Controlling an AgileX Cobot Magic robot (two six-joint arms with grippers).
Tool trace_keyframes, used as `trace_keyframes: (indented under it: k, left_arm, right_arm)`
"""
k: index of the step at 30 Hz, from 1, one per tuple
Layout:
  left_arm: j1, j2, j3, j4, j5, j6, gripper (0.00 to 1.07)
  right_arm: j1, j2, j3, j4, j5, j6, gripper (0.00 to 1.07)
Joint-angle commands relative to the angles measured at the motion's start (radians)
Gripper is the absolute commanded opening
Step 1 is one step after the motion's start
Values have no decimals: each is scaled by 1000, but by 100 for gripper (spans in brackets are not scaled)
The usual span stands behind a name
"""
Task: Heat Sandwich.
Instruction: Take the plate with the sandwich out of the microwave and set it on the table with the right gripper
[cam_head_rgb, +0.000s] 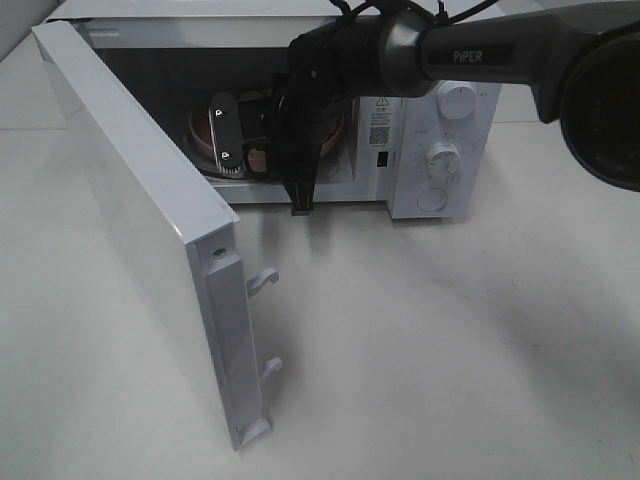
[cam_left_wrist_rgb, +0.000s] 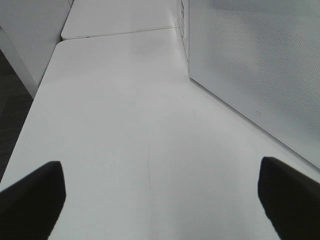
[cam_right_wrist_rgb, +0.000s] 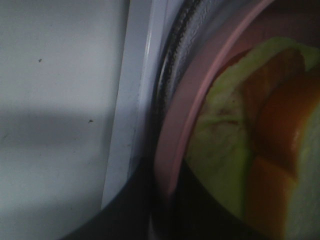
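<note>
Right claw (cam_head_rgb: 240, 140) inside microwave (cam_head_rgb: 450, 190) at pink plate (cam_right_wrist_rgb: 172, 150) rim, sandwich (cam_right_wrist_rgb: 250, 150) just beyond; cannot tell if clamped. Left claw (cam_left_wrist_rgb: 160, 200) wide open, table (cam_left_wrist_rgb: 125, 125) beneath.

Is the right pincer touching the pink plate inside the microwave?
Cannot tell. In the exterior high view the right pincer overlaps the pink plate, hiding any contact; the right wrist view shows no fingertips.
</note>
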Motion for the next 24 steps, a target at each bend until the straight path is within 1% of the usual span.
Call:
trace_keyframes:
  k: [1,4,12,16,18,20,21,22,24]
  left_arm:
    - [-10,-24,1,-1,-5,-6,103]
    - [-10,-24,1,-1,-5,-6,103]
    - [-10,-24,1,-1,-5,-6,103]
    - [-10,-24,1,-1,-5,-6,103]
    - [-10,-24,1,-1,-5,-6,103]
    - [-10,-24,1,-1,-5,-6,103]
    - [-10,-24,1,-1,-5,-6,103]
    - [-10,-24,1,-1,-5,-6,103]
    - [-10,-24,1,-1,-5,-6,103]
  right_arm:
    - [-8,-3,-3,8,15,-10,0]
    - [-8,-14,-3,53,48,-79,0]
    - [-8,-50,7,87,93,-172,0]
    - [-8,-89,63,90,83,-246,0]
    - [-8,-124,120,95,56,-285,0]
    - [-8,-138,137,100,41,-296,0]
    - [-8,-166,177,110,14,-329,0]
    - [-8,-176,194,111,8,-344,0]
    - [-8,-188,209,111,5,-356,0]
